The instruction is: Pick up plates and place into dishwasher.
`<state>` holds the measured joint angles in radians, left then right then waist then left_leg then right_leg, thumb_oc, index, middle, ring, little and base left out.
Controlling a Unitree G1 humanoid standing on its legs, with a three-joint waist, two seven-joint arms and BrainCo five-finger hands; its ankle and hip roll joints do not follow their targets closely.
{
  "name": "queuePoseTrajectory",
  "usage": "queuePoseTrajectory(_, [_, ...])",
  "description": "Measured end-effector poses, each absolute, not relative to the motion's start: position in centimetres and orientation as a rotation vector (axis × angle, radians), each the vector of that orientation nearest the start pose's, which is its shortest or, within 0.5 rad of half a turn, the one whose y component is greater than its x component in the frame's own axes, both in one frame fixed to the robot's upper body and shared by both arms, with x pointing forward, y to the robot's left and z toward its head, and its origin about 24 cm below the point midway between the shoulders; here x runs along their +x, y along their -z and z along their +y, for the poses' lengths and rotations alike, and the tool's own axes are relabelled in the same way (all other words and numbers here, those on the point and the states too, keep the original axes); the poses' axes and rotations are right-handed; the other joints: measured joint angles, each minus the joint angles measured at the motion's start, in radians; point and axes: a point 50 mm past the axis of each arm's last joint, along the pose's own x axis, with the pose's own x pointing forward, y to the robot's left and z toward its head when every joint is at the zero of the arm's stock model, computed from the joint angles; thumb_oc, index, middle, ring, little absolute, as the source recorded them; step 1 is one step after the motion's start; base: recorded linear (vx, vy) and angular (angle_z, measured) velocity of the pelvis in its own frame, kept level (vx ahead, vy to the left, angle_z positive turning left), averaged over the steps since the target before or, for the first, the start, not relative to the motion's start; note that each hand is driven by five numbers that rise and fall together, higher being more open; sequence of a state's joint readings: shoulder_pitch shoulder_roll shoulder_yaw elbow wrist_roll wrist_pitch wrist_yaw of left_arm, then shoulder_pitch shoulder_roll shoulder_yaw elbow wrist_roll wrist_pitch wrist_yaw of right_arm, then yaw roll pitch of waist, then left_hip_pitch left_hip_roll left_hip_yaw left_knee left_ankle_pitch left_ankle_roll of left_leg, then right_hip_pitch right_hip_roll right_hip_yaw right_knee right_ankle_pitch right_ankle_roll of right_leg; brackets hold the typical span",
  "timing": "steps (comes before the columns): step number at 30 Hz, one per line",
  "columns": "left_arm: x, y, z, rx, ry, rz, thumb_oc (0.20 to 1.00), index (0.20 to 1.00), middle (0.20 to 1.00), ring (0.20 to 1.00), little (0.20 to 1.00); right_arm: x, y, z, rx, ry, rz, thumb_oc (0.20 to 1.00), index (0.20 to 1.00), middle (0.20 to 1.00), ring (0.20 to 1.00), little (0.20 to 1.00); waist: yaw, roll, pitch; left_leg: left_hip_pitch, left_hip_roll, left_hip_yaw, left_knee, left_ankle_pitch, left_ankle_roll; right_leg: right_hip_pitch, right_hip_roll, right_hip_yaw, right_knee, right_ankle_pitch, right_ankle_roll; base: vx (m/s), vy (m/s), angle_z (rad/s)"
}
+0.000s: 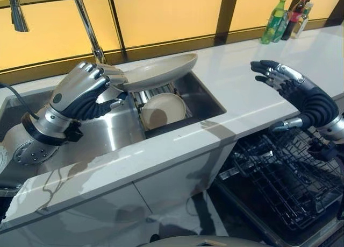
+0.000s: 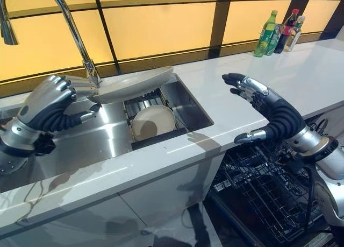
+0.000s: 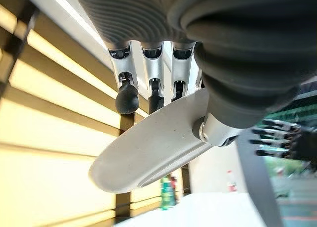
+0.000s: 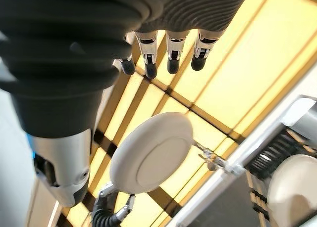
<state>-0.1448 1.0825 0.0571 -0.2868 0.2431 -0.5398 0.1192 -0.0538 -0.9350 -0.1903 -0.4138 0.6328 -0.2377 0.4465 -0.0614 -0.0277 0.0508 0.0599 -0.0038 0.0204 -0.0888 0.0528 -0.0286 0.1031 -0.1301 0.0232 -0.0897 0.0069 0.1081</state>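
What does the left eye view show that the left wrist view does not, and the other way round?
Only the left eye view shows the sink, a second plate in it, the faucet and the dishwasher rack. Only the left wrist view shows the thumb pressing the plate's rim. Both show the left robot hand holding that plate, the open right robot hand and the bottles.

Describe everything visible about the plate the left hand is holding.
The plate is round, off-white and looks like smooth ceramic, with a raised foot ring underneath. The left hand pinches its rim between fingers and thumb, holding it steeply tilted in the air above the sink. Nothing else touches it.
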Motion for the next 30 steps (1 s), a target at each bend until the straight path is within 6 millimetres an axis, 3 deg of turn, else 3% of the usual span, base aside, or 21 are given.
queuePoseTrajectory(3, [22.4,-24.2,19.7,1.170,0.393,-1.009,0.200,0.200,0.200,0.200,0.200,22.1,-24.5,-20.9,-0.503,-0.649,-0.700,1.000,1.000,1.000,1.000,1.000,0.013,0.000,0.000,0.000,0.000,0.003,0.000,0.000,0.000,0.001,0.001,-0.001,0.000,0.000,0.000,-0.01,0.002,-0.01])
queuePoseTrajectory(8, [21.4,-24.6,16.3,0.993,0.643,-1.064,0.200,0.200,0.200,0.200,0.200,23.0,-25.4,-19.2,-0.493,-0.533,-0.809,1.000,1.000,1.000,1.000,1.000,0.026,0.000,0.000,0.002,-0.001,0.000,0.000,0.000,0.000,0.006,0.001,-0.005,0.000,0.000,-0.001,0.00,0.002,0.01])
queuePoseTrajectory(21, [22.1,-24.6,15.7,0.886,0.705,-0.970,0.200,0.200,0.200,0.200,0.200,24.0,-23.9,-17.4,-0.473,-0.549,-0.740,1.000,1.000,1.000,1.000,1.000,0.033,0.007,0.001,0.014,-0.001,-0.009,0.000,-0.003,-0.001,0.020,0.000,-0.013,0.000,-0.001,-0.001,0.00,-0.001,0.01])
queuePoseTrajectory(28, [22.3,-24.6,15.8,0.881,0.701,-0.952,0.200,0.200,0.200,0.200,0.200,24.7,-22.6,-17.1,-0.570,-0.638,-0.593,1.000,1.000,1.000,1.000,1.000,0.073,0.007,0.001,0.014,-0.003,-0.018,0.000,-0.003,-0.001,0.025,0.000,-0.022,0.000,-0.004,-0.001,0.00,-0.009,0.04])
queuePoseTrajectory(29, [22.3,-24.6,15.8,0.881,0.703,-0.952,0.200,0.200,0.200,0.200,0.200,24.7,-22.4,-17.0,-0.593,-0.659,-0.568,0.809,0.809,0.809,0.809,0.809,0.076,0.007,0.001,0.014,-0.003,-0.019,0.000,-0.003,-0.001,0.026,0.000,-0.024,0.000,-0.004,-0.001,0.01,-0.018,0.05])
queuePoseTrajectory(30, [22.3,-24.6,15.8,0.882,0.703,-0.951,0.200,0.200,0.200,0.200,0.200,24.8,-22.1,-16.9,-0.599,-0.673,-0.551,0.244,0.244,0.244,0.244,0.244,0.077,0.007,0.001,0.014,-0.003,-0.022,0.000,-0.003,-0.001,0.028,0.000,-0.027,0.000,-0.005,-0.002,0.01,-0.017,0.06])
